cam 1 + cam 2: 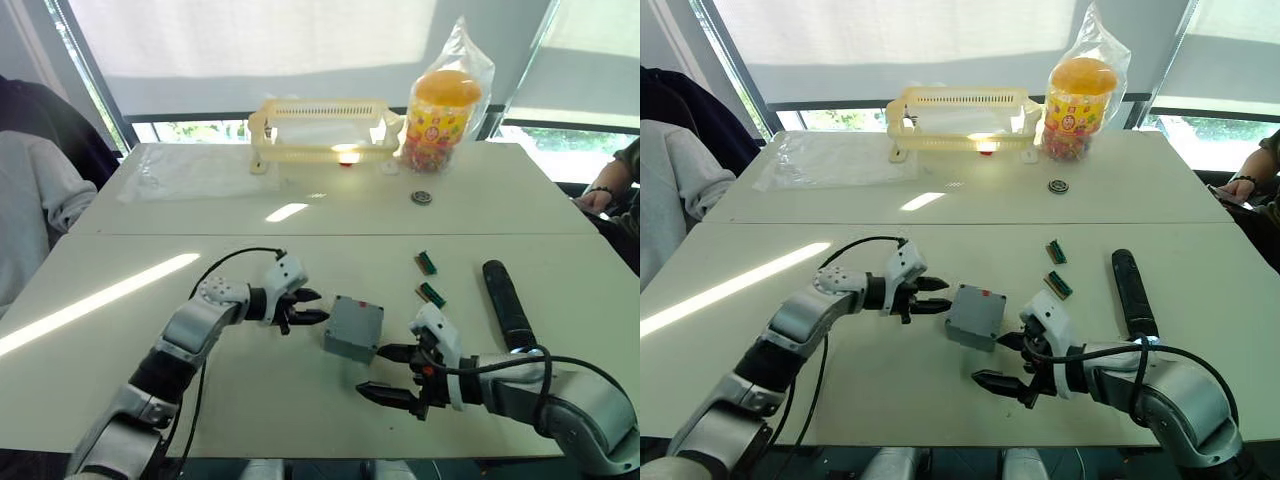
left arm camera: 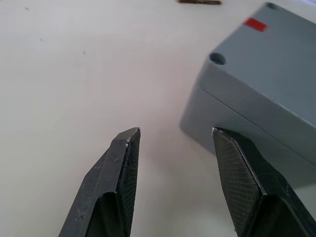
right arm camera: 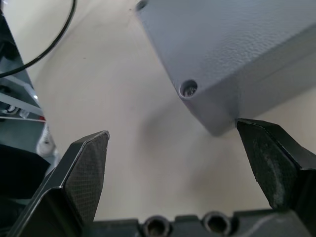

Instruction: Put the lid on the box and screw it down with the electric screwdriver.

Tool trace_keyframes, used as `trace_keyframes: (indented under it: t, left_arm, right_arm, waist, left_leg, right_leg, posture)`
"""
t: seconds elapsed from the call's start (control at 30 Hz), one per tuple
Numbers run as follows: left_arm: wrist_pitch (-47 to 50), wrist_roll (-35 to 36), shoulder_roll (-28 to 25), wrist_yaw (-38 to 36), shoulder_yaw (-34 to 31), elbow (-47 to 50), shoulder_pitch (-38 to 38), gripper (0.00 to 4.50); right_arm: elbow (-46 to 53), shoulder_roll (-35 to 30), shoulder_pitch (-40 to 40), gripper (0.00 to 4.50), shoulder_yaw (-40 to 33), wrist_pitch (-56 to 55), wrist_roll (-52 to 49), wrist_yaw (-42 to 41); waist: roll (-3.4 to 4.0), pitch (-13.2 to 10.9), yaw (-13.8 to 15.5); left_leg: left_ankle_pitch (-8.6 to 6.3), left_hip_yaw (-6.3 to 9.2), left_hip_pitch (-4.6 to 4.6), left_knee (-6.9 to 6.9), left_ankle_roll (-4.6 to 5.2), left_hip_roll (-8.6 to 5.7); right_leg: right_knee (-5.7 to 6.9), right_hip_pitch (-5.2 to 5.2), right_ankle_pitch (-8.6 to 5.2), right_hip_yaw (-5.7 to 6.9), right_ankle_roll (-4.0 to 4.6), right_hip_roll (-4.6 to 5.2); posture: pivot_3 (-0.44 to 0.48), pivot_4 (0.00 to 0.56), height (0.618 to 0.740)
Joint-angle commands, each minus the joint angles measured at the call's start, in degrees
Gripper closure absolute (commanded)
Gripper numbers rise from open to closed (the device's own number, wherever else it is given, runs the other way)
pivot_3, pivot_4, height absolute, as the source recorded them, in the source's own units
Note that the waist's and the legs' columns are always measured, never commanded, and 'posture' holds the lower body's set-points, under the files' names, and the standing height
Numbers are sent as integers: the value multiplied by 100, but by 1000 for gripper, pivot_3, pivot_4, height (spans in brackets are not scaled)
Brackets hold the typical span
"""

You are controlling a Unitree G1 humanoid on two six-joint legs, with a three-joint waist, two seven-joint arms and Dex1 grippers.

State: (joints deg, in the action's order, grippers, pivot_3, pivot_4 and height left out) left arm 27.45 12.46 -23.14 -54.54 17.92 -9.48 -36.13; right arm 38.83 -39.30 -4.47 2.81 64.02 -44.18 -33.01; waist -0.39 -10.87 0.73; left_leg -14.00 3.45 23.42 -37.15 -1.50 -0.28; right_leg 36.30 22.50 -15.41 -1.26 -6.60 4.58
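Lid (image 1: 354, 322) atop box (image 1: 347, 343), between open, empty left end effector (image 1: 307, 307) and right end effector (image 1: 392, 373).

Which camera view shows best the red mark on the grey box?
The left wrist view: the red mark sits plainly on the lid. Both eye views show it as a tiny dot. The right wrist view shows a screw hole corner.

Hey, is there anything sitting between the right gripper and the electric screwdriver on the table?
Nothing visible. The electric screwdriver lies on bare table just beyond the right gripper, which is open beside the box. Two small green parts lie further out, off the direct path.
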Motion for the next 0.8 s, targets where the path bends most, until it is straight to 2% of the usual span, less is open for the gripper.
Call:
trace_keyframes:
  t: [0.03, 0.17, 0.3, 0.4, 0.6, 0.8]
  left_arm:
    - [-532, -216, 308, -18, 107, -401, -329, 2151]
    - [-915, -456, 427, 64, 32, -958, -576, 2151]
    - [-800, -429, 13, 3, -237, -675, -383, 2151]
    - [-578, -365, -411, -94, -365, -162, -55, 2151]
    - [436, 212, -1001, -538, -471, 1439, 765, 2151]
    - [780, 320, -873, -482, -264, 1809, 932, 2151]
  right_arm:
    - [385, 139, 19, 43, -40, 112, -221, 213]
    - [571, 1, 121, 43, -387, 236, -345, 375]
    - [558, -413, 212, 43, -990, 229, -478, 217]
    - [469, -744, 263, 43, -1114, 65, -387, 17]
    - [-163, -962, 33, 43, -542, -705, 331, -401]
    - [-825, -898, -467, 43, 295, -1447, 1024, -890]
  waist:
    - [0, 0, -5]
    - [0, 0, -31]
    - [1, 0, -63]
    - [1, 0, -105]
    - [0, 0, -130]
    - [1, 0, -133]
  left_leg:
    - [0, 0, 0, 1, 0, 0]
    - [0, 0, 0, 4, 1, 0]
    - [0, 0, 0, 5, 1, 1]
    - [-1, 2, -2, 12, 1, 3]
    - [-1, 1, -1, 9, 1, 3]
    - [-1, 1, -2, 5, 1, 2]
  right_leg:
    - [0, 1, 1, 0, -1, 0]
    - [1, 4, 7, 0, -13, -1]
    - [3, 6, 8, 0, -14, -2]
    - [4, 7, 8, 1, -14, -2]
    - [3, 4, 7, 2, -13, 4]
    - [0, 1, 5, 1, -10, 3]
  posture:
    - [0, 150, 740]
    - [0, 150, 740]
    - [0, 150, 740]
    - [0, 150, 740]
    - [0, 150, 740]
    - [0, 150, 740]
